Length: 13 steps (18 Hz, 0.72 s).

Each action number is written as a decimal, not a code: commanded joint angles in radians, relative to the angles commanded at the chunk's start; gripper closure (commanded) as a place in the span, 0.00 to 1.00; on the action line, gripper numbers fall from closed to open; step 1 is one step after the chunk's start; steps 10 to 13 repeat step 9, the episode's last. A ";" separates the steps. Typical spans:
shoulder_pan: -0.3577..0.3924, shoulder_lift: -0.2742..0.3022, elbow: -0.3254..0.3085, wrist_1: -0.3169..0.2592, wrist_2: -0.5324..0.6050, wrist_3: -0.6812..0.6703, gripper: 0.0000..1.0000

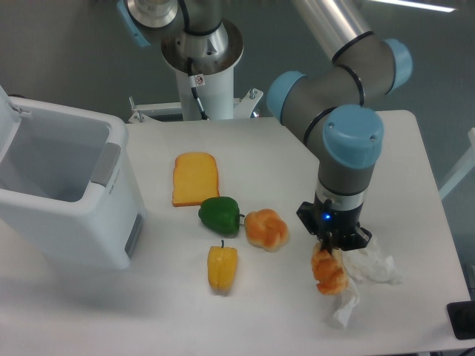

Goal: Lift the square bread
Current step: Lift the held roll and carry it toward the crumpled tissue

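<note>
**Jaws closed on a croissant-like pastry; square bread untouched on the table**

Gripper points straight down at the right side of the table, below the arm's blue-capped wrist joint. The jaws are drawn in tight around the top of an orange-brown pastry, which hangs beneath them; I cannot tell whether its lower end touches the table surface or is clear of it. The fingertips themselves are mostly hidden behind the pastry and the black gripper body.

Crumpled white paper lies just right of and below the pastry, on the table, with a strip trailing toward the front edge of the table.

Square bread: lies flat near the table's centre-left, well apart from the gripper, nothing touching it. Yellow-orange face up, darker crust along the edges.

Other items, in front of the bread:
- green pepper, just below the bread
- round bun, beside the pepper on its right, very close
- yellow pepper, nearer the front, apart from the others

White bin stands at the left edge, open top.
</note>
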 joint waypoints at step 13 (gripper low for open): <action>0.014 -0.003 0.049 -0.063 0.015 0.129 0.84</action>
